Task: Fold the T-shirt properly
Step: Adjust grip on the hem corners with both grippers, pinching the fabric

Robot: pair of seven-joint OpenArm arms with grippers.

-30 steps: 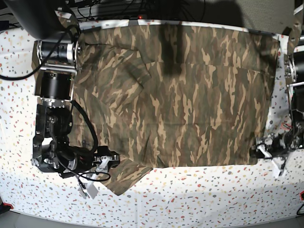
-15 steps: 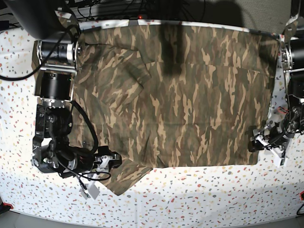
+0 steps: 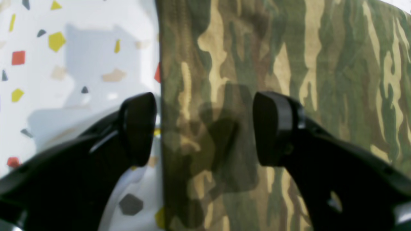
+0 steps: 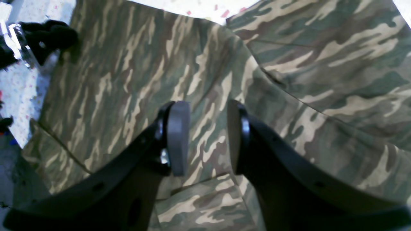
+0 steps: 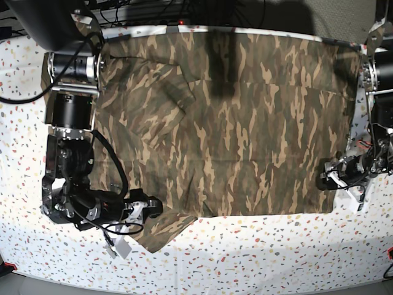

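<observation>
- Base view: large brown, tan and olive camouflage cloth T-shirt [image 5: 233,123] lies spread flat on speckled white table [image 5: 258,258]; barely folded, nearly all folds left.
- Left gripper [image 3: 202,128] part open, straddling shirt's edge, holding nothing.
- Right gripper [image 4: 207,139] part open over cloth, nothing pinched.

Robot lab: speckled table [image 5: 258,258], cables [image 5: 153,9] behind.

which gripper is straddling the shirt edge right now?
The left gripper: one of its fingers is over the speckled table, the other over the T-shirt. The right gripper has both fingers over cloth.
</observation>
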